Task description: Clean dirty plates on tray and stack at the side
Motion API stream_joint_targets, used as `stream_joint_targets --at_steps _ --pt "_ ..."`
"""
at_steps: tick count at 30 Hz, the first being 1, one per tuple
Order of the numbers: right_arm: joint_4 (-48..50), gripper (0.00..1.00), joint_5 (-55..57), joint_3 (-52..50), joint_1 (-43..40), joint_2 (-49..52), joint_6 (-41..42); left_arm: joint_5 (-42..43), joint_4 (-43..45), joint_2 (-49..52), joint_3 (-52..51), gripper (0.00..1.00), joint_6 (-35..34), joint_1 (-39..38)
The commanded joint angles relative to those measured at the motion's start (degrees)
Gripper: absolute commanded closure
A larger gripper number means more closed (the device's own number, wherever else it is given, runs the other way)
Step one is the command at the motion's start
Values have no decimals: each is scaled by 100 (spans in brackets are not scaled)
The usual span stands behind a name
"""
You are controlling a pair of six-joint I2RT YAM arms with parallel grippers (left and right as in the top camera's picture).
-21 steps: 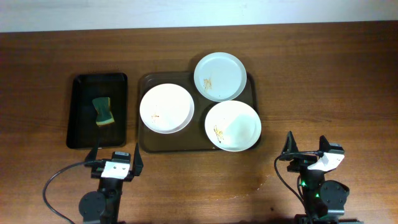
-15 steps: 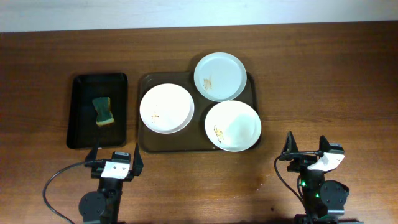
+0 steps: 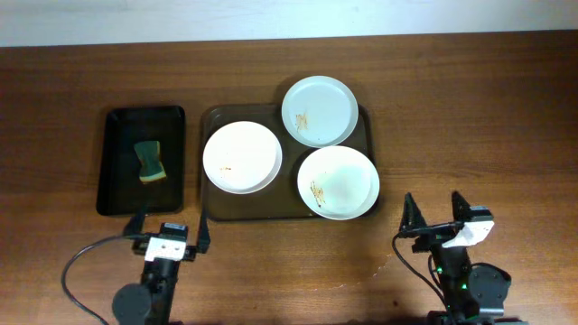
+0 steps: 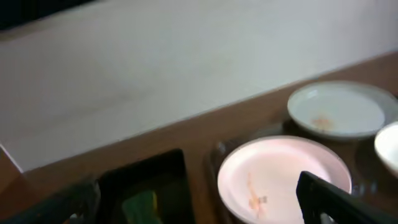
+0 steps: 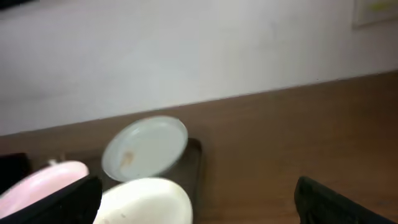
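You have both grippers at the near edge of the table, and neither of them touches a plate. The left gripper stands just in front of the gap between the black tray and the tray. Its two fingers are spread wide and there is nothing between them. The left plate lies ahead of it and a little to its right, well apart from the fingertips. The right gripper stands near the tray's near right corner. Its fingers are also spread wide and hold nothing. The right plate is the closest one to it, ahead and to its left, and it does not touch the fingers.

You can count three plates, and all of them are on the tray. The left plate lies at the left end. The rear plate hangs over the far rim. The right plate reaches a little over the right rim. Each one carries a small brown-orange smear. The three lie close together, but I cannot tell if their rims touch.

There is one brown tray and one black tray, side by side. One green and yellow sponge lies in the black tray.
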Motion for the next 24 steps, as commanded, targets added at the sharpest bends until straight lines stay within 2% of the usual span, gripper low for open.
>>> stream_joint_targets --at_steps 1,8,11,14,21,23,24 --pt "-463 2 -299 1021 35 153 -68 131 656 -26 376 1 -966 20" --pt "-802 2 -455 2931 35 1797 -66 87 647 791 1576 1 -984 20" --pt "-1421 2 -776 4009 35 3069 -63 114 313 2004 2507 1 -1012 20" --pt "-2186 2 -968 5047 37 4306 -66 157 -743 3547 3969 1 -1008 20" --pt "-4129 2 -1069 7405 181 6959 -66 603 -4645 7510 8310 1 -1005 20" --pt "-4074 2 -1193 7750 223 7482 -4 1003 -5329 8325 9009 1 -1005 20" --pt "-3783 2 -1344 7750 223 7737 468 1069 -5528 8579 9060 1 -1005 20"
